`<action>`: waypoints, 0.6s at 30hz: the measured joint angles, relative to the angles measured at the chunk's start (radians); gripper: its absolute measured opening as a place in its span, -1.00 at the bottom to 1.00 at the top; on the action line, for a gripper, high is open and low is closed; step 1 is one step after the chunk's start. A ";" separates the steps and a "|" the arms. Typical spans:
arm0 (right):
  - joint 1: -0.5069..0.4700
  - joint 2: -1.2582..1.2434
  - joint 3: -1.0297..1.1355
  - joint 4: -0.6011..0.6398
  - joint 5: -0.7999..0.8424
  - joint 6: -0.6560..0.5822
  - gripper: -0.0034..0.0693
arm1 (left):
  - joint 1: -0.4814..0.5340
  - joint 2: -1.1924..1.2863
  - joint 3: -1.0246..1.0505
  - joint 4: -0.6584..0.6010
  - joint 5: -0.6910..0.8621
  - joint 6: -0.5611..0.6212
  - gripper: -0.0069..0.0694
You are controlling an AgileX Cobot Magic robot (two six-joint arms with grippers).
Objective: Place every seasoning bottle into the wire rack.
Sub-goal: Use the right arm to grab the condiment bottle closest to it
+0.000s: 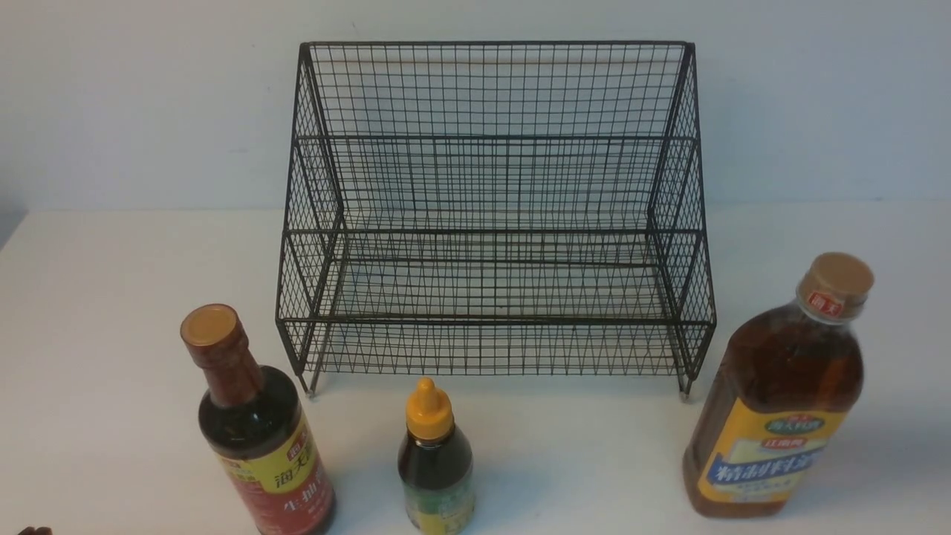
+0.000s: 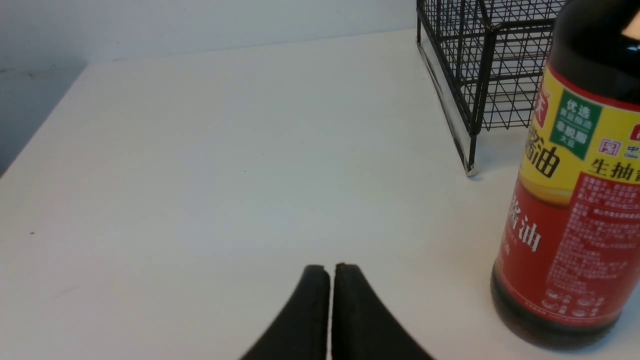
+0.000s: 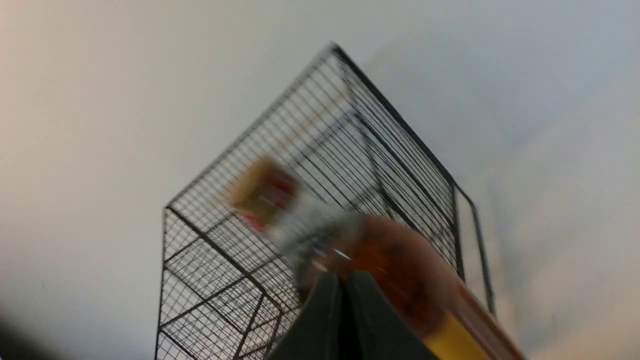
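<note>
The black wire rack [image 1: 490, 215] stands at the back middle of the white table, with both tiers bare. In front of it three seasoning bottles stand upright: a dark one with a red-yellow label [image 1: 256, 435] at left, a small dark one with an orange nozzle cap [image 1: 436, 464] in the middle, and a tall amber one with a tan cap [image 1: 780, 401] at right. Neither gripper shows in the front view. My left gripper [image 2: 330, 270] is shut and holds nothing, low over the table beside the red-label bottle [image 2: 570, 200]. My right gripper [image 3: 342, 280] is shut, close before the blurred amber bottle [image 3: 400, 270], with the rack [image 3: 320, 165] behind.
A pale wall rises right behind the rack. The white table [image 1: 111, 297] ends at its left edge near the wall corner [image 2: 30, 145]. A small dark object [image 1: 33, 530] peeks in at the lower left corner of the front view.
</note>
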 joint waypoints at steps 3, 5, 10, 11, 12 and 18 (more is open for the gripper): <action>0.000 0.096 -0.167 -0.059 0.120 -0.085 -0.95 | 0.000 0.000 0.000 0.000 0.000 0.001 -0.83; 0.000 0.191 -0.245 -0.111 0.214 -0.101 -0.95 | 0.000 0.000 0.000 0.000 0.000 0.001 -0.83; 0.000 0.523 -0.506 -0.209 0.516 -0.157 -0.87 | 0.000 0.000 0.000 0.000 0.000 0.001 -0.83; 0.000 0.559 -0.541 -0.204 0.552 -0.182 -0.84 | 0.000 0.000 0.000 0.000 0.000 0.001 -0.83; 0.000 0.590 -0.565 -0.195 0.582 -0.200 -0.80 | 0.000 0.000 0.000 0.000 0.000 0.001 -0.83; 0.000 0.726 -0.725 -0.157 0.647 -0.323 -0.38 | 0.000 0.000 0.000 0.000 0.000 0.001 -0.83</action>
